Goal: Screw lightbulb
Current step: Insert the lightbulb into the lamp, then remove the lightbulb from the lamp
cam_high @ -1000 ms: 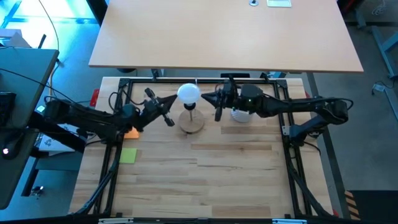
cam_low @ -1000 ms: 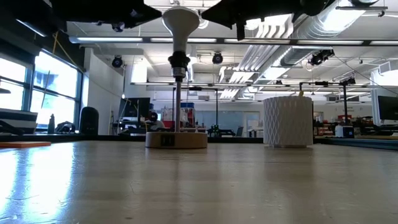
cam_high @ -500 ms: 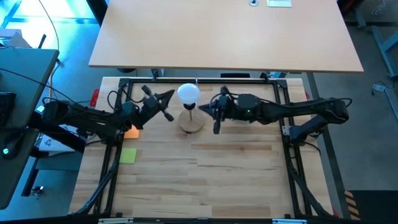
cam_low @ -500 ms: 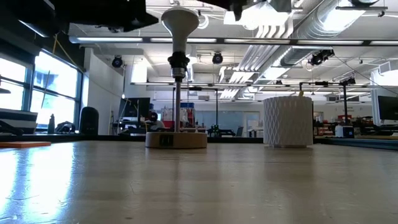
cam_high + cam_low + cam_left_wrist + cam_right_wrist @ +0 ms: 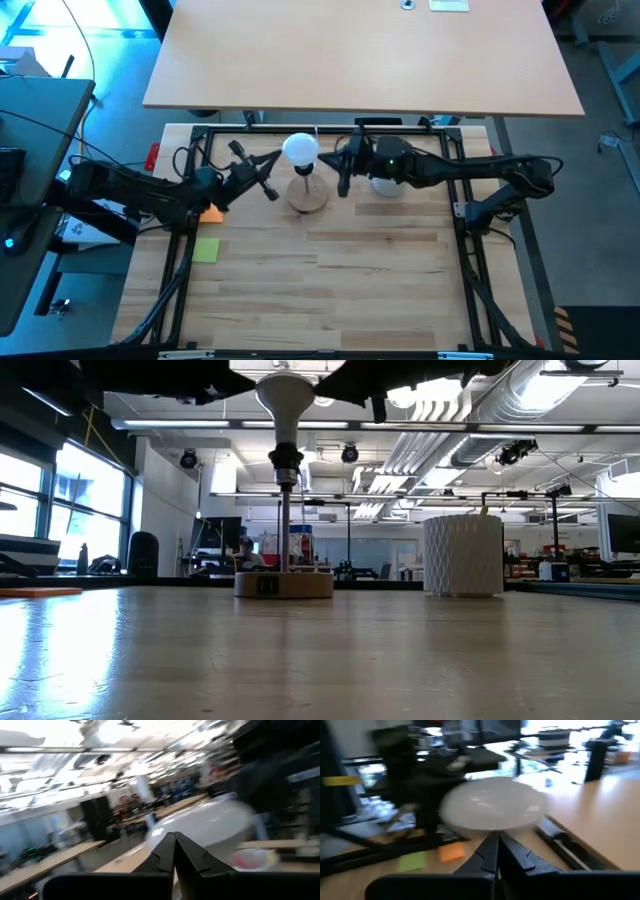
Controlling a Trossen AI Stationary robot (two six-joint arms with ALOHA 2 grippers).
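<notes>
1. Lightbulb (image 5: 301, 149) sits globe-up on the black-topped post of the round wooden base (image 5: 309, 196), at the far middle of the table (image 5: 380, 270).
2. My left gripper (image 5: 268, 172) hovers just left of the globe; in my wrist view its fingers (image 5: 172, 851) are pressed together, empty.
3. My right gripper (image 5: 338, 170) hangs just right of the globe, fingers (image 5: 496, 851) likewise closed on nothing.
4. Behind my right arm stands the white perforated cup (image 5: 462, 554).

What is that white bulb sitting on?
The lightbulb sits neck-down on a black socket topping a thin post, which rises from a round wooden base. The screw threads are hidden inside the socket, so how far it is screwed in cannot be seen.
</notes>
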